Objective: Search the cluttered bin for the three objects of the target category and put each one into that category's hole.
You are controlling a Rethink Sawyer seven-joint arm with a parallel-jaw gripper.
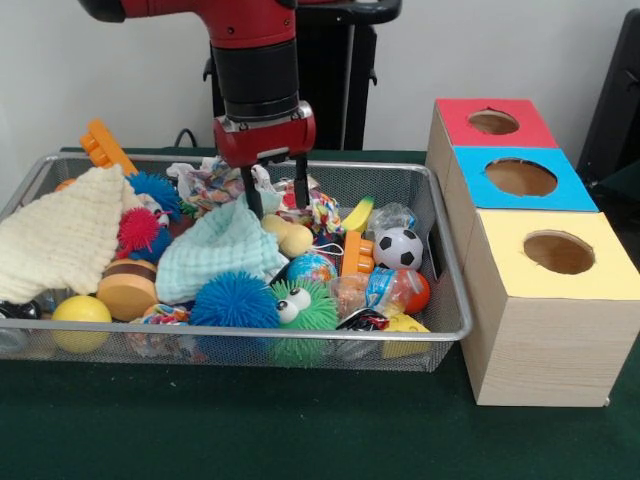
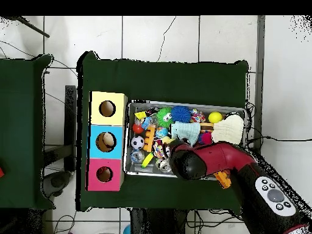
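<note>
Clutter fills the wire bin beneath my pincer, whose two fingers stand fully apart, holding nothing, tips just above a pale green cloth. Below the pincer sits a yellow peanut-shaped toy. Well aside, the three-holed box stands on the green worktop.

Tool vertical, fingers parted, pointing straight down
</note>
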